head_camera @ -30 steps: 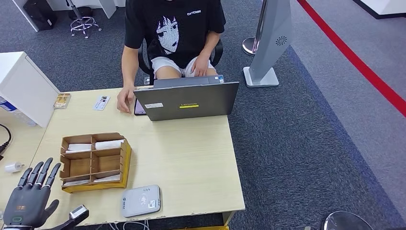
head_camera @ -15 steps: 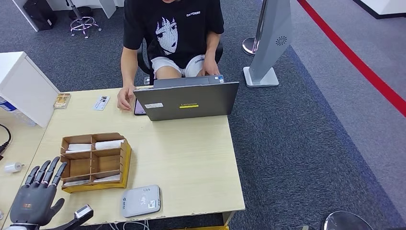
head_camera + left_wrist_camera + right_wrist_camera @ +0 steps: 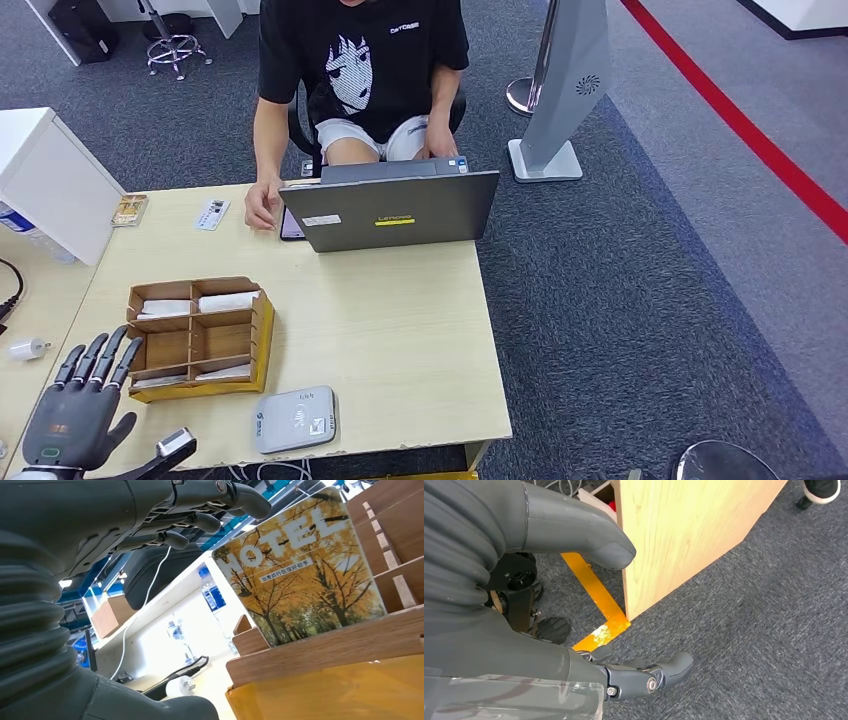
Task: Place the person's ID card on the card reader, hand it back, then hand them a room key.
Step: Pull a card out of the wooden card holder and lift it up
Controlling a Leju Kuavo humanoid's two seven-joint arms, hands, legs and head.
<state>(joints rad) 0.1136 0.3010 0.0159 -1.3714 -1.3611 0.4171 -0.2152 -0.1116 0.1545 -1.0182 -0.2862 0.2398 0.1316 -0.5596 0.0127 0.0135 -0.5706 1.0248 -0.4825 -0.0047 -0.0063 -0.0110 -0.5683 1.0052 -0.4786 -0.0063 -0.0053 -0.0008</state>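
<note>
Wooden organizer (image 3: 198, 338) with key cards sits on desk (image 3: 400, 340), card reader (image 3: 294, 419) just beside it; left hand (image 3: 78, 410) hovers nearby, fingers spread, empty. Left wrist: hotel key card (image 3: 300, 567) upright in slot. Right wrist: right hand (image 3: 634, 672) hangs over carpet (image 3: 749, 630), fingers loosely apart, empty.

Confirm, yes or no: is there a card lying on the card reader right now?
No. In the head view the grey card reader near the table's front edge has nothing lying on its top.
</note>
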